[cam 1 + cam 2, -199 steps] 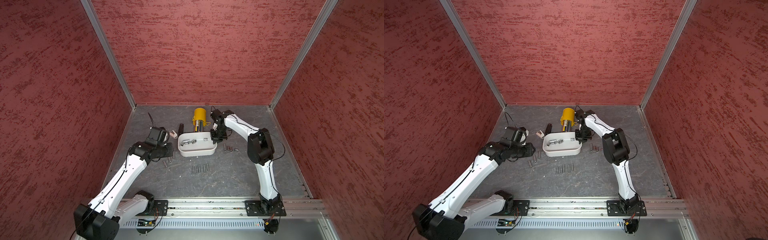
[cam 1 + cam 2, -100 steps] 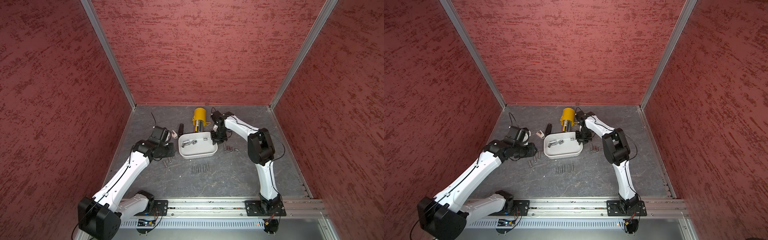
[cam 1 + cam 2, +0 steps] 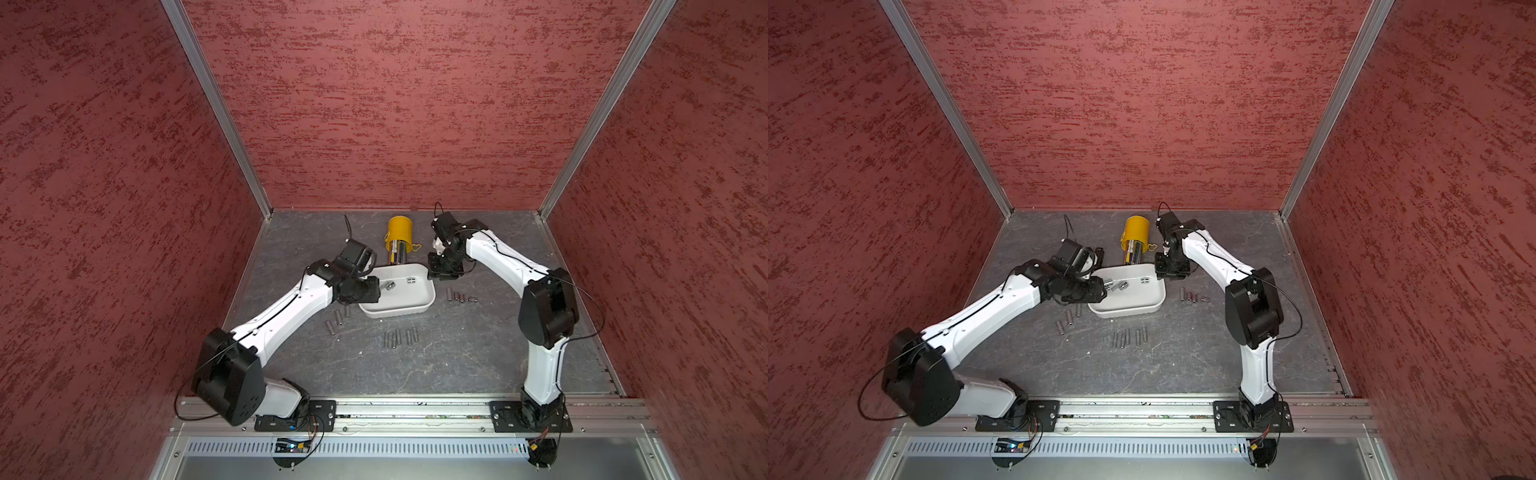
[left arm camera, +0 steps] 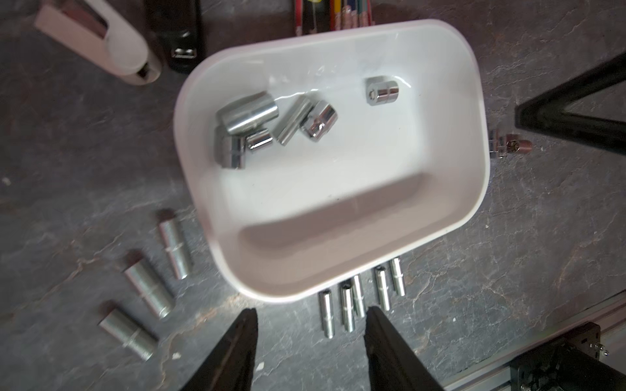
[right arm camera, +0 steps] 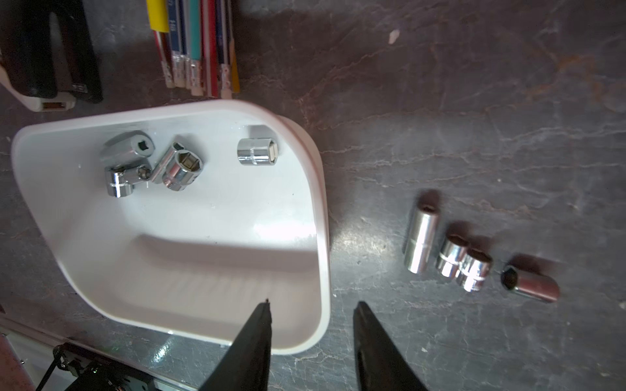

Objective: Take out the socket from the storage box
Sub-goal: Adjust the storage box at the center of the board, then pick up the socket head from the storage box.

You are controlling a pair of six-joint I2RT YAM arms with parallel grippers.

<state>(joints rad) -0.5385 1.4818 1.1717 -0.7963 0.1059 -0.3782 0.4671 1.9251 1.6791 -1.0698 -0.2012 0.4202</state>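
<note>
- The grey stone-patterned counter (image 3: 457, 361) carries everything, inside red walls.
- The left arm (image 3: 291, 311) reaches to the box end on its own side. The left jaws stand moderately apart with nothing between them. In both top views they are at that end's rim, and I cannot tell whether they touch it.
- The right arm (image 3: 498, 257) bends down to the box's far corner on its side. The right jaws are parted and grip nothing. In the right wrist view the box's rim runs between them, one finger (image 5: 257, 338) over the inside and the other over bare counter.
- The storage box (image 3: 399, 311), white and shallow, sits mid-counter between the two arms.
- The yellow pen cup (image 3: 400, 232) is just behind the box, with pencils (image 5: 200, 50) reaching toward its far rim.
- The loose sockets lie on the counter in three groups: three (image 4: 144, 287) near the left arm, five (image 4: 347, 304) side by side at the box's near wall, and four (image 5: 450, 257) on the right.
- The clustered sockets (image 4: 247, 113) lie inside the box toward the left-arm end.
- A single socket (image 4: 381, 91) lies apart from them, toward the right-arm end.
</note>
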